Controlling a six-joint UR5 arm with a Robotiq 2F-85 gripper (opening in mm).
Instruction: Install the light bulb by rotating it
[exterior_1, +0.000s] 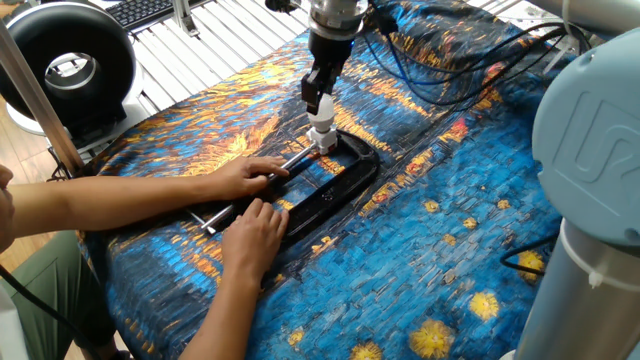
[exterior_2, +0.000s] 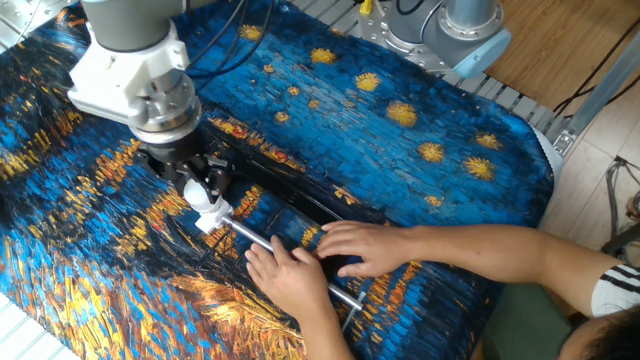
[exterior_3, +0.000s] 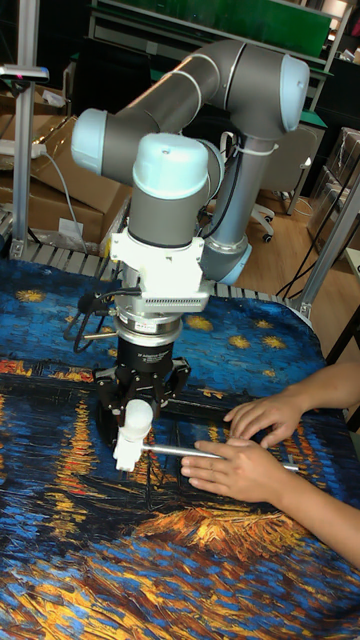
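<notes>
Light bulb (exterior_3: 137, 414) sits upright on the white socket base (exterior_3: 125, 452) at the far end of the black C-clamp (exterior_1: 335, 180), mid-table on the painted cloth (exterior_1: 450, 230). Likely light, rigid, smooth and fragile; best held at the rounded top, gentle squeeze. Gripper (exterior_3: 137, 405) is over it, 3 fingers around the bulb; closed on it or just beside, cannot tell. Person's 2 hands (exterior_1: 250, 205) press the clamp bar (exterior_3: 185, 452).

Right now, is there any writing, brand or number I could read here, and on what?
"UR": raised letters, partly cut off, on the arm's pale blue joint cap.
Fine marks on the black gripper housing above the fingers: too small to read.
Nothing else legible.
</notes>
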